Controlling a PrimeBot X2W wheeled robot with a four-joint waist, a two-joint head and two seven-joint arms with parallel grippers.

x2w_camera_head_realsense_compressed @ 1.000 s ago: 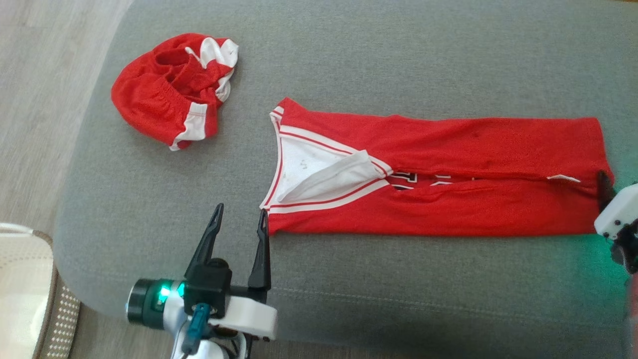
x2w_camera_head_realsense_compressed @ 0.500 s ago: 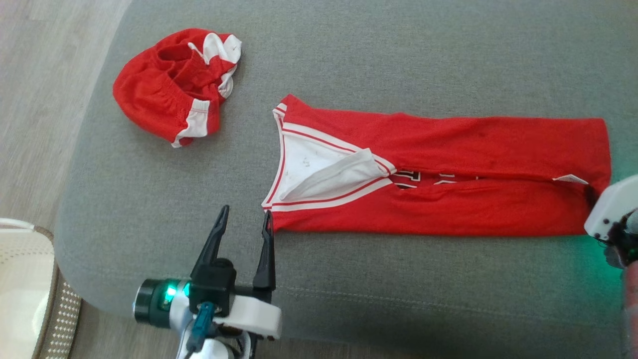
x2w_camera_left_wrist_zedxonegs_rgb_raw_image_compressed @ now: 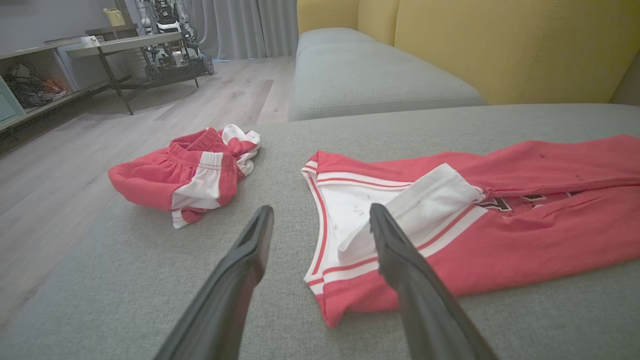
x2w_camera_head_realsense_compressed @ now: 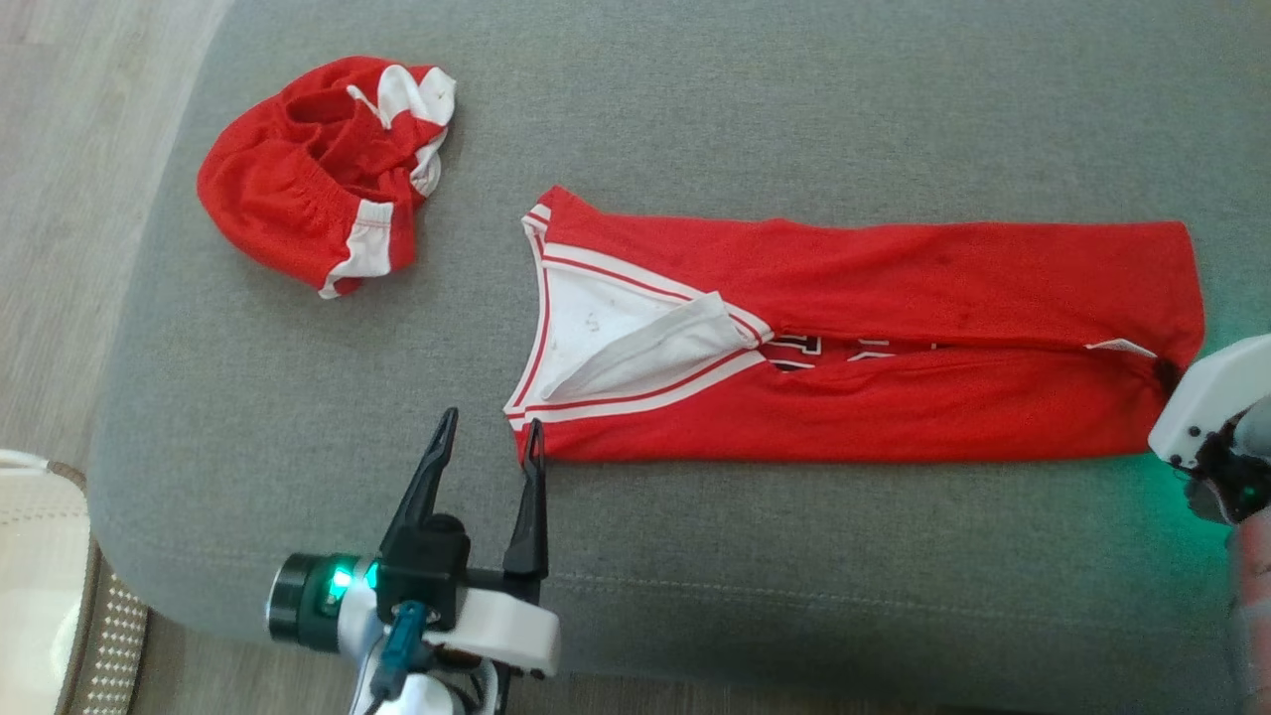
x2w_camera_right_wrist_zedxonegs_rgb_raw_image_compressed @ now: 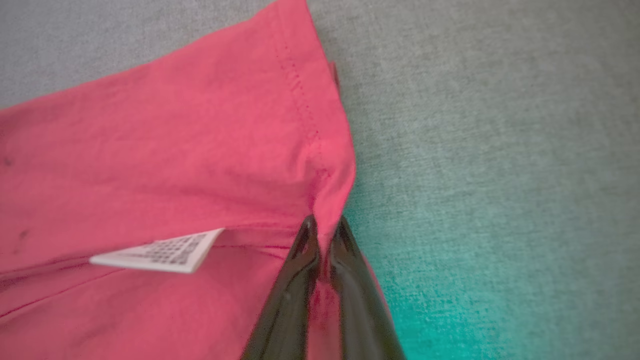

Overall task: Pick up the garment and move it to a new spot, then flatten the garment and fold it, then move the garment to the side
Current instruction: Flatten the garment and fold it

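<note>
Red jersey [x2w_camera_head_realsense_compressed: 894, 288] folded lengthwise, white-trimmed neckline open, dark specks, perhaps stains

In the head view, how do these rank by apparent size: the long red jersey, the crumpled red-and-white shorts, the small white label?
Largest: long red jersey.
Then crumpled red-and-white shorts.
Smallest: small white label.

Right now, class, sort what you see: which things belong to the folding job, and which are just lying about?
Job:
jersey, folded lengthwise
right gripper, shut on its hem
left gripper, open near its collar end

Lying about:
shorts, crumpled on the cushion
table, far off on the floor
</note>
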